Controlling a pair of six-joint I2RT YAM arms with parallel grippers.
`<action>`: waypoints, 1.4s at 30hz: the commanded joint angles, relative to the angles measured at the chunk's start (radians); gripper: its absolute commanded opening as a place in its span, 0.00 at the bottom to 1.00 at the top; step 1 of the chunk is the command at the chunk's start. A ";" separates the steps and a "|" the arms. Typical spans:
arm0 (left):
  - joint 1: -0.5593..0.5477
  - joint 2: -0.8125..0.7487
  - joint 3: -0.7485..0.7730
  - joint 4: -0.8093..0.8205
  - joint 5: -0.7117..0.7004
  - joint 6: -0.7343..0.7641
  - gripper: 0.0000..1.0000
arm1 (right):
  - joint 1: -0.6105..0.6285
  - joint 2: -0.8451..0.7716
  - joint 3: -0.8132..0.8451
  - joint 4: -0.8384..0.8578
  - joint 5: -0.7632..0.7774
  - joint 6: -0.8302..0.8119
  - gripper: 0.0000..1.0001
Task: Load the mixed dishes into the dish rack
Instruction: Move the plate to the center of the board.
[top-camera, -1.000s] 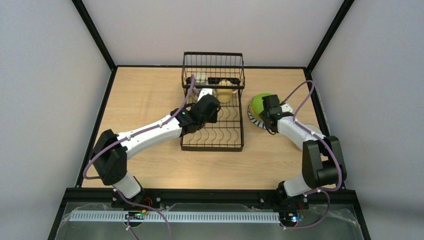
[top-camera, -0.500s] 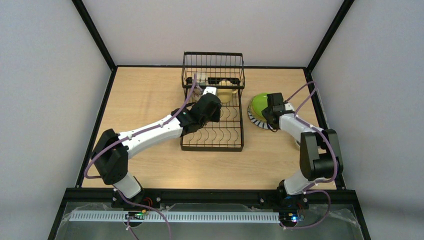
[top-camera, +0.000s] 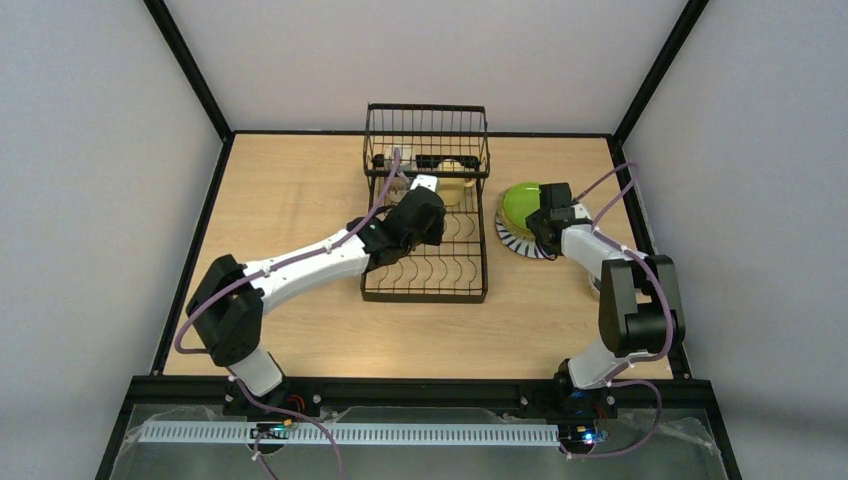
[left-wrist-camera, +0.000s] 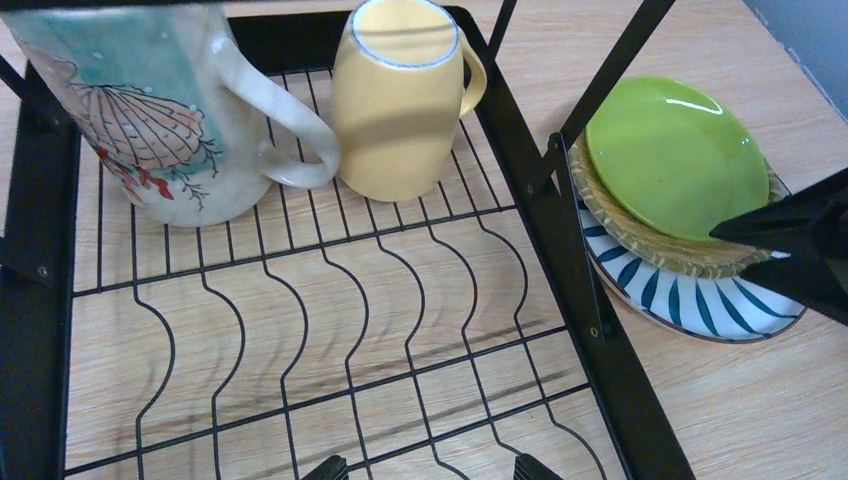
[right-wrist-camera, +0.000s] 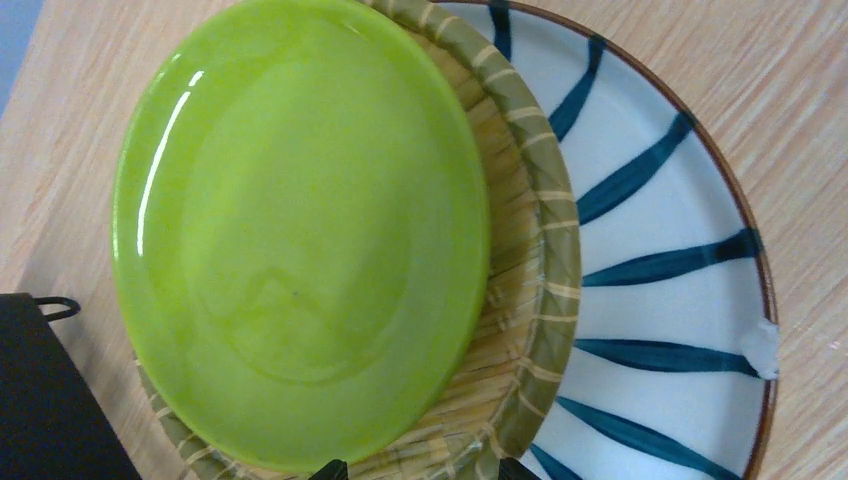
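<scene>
Your left fingers (left-wrist-camera: 330, 467) stand spread wide with nothing between them, hanging over the curved dividers of the dish rack (top-camera: 430, 297). Your right fingers (right-wrist-camera: 330, 468) are likewise apart and empty, their tips showing at the bottom edge of the right wrist view, just over the plate stack. You see the rack in the upper middle of the top view, resting on a light wood-grain surface (top-camera: 290, 200). Pale grey walls (top-camera: 90, 170) close the cell on three sides, and black frame bars (top-camera: 185, 65) run up the corners and along the edges of the surface. At the rack's far end a white mug with a shell print (left-wrist-camera: 150, 120) and a pale yellow mug (left-wrist-camera: 400, 100) sit close together. Just beside the rack, to its right in the frame, the lime green plate (right-wrist-camera: 300, 230) lies on the tan plate (right-wrist-camera: 530, 250), which lies on the white plate with blue stripes (right-wrist-camera: 680, 250), the whole stack flat on the surface
</scene>
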 joint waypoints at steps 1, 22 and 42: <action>-0.004 0.032 0.019 0.016 0.020 0.015 0.94 | -0.003 -0.031 0.039 -0.030 -0.018 -0.012 0.85; -0.045 0.032 -0.013 0.081 0.109 -0.039 0.94 | -0.003 -0.424 -0.048 -0.269 0.238 -0.119 0.85; -0.094 0.005 -0.108 0.158 0.187 -0.058 0.93 | -0.004 -0.572 -0.053 -0.580 0.500 -0.069 0.86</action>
